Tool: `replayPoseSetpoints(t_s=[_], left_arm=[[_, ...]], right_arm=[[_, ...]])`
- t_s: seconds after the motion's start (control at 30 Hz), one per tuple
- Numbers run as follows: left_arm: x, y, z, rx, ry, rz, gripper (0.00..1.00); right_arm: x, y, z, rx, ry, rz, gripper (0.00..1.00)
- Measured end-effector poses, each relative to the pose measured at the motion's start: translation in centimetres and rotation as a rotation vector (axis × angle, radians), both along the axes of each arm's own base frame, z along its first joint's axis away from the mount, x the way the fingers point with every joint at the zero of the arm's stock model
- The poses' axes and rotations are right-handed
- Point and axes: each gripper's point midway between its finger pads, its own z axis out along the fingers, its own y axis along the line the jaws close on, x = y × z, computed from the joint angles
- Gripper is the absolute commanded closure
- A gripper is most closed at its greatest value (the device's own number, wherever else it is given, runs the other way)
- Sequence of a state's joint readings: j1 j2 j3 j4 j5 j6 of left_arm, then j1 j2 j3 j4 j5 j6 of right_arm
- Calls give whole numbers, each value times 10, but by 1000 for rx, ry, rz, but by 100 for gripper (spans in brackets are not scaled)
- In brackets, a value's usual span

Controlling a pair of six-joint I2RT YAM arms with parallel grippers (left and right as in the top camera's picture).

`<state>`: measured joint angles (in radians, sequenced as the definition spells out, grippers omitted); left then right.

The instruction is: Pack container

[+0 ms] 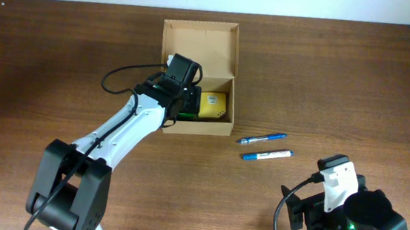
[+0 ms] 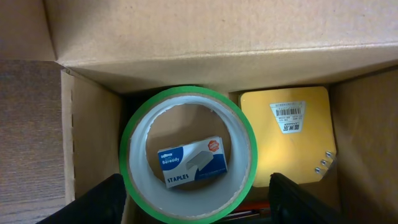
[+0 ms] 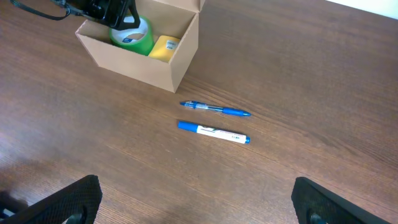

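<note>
Dark wooden counter fills the overhead view, with a pale wall strip along its far edge. The container (image 1: 200, 44) stands near the far edge, a little left of the middle. Its lid is folded back toward the wall, so the inside is free for loading. The left tool (image 1: 182, 102) hangs over the left half of the container, and a yellow pad (image 1: 213, 104) lies in the right half. A blue pen (image 1: 262, 139) and a blue marker (image 1: 267, 155) lie on the counter right of the container, near each other but apart. I judge that they wait to be packed.

From the left wrist, the left tool stands wide and holds nothing, with 1 finger on each side of a green tape roll (image 2: 142, 177) lying flat. A box of staples (image 2: 191, 162) sits inside the ring, which saves room. The yellow pad is just beside the roll.

From the right wrist, the right tool (image 3: 202, 208) is also wide and empty, near the right corner of the near edge, and it faces the 2 pens. It seems well placed to fetch them. The thin pen may roll when pinched.
</note>
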<state>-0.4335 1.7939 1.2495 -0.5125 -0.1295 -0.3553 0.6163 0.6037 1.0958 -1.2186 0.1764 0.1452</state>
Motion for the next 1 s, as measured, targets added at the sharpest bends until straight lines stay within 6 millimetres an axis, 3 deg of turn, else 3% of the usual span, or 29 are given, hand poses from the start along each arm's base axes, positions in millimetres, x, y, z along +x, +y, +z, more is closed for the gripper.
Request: replayPoseSetpoints(t_s=[0.17,0.27,0.43,0.57,0.63,0.73,1.0], left_arm=[[-2,-3,4,-5,7,-10,27],[-1,-6,28,-26,-28,-15,27],[-6,-4,117,-97,-200,-34,27],[-40,17,191,-123,-331,-29,18],[-59,30,208,-110,-353,-20,8],[-81,43,220,-92,-360,-16,0],[-133,70,235,-76,-350,-7,0]], right_arm=[[0,0,0,0,0,0,1],[0,0,0,0,0,0,1],[0,0,0,0,0,0,1],[0,0,0,0,0,0,1],[0,0,0,0,0,0,1],[0,0,0,0,0,0,1],[3,2,4,13,-17,0,1]])
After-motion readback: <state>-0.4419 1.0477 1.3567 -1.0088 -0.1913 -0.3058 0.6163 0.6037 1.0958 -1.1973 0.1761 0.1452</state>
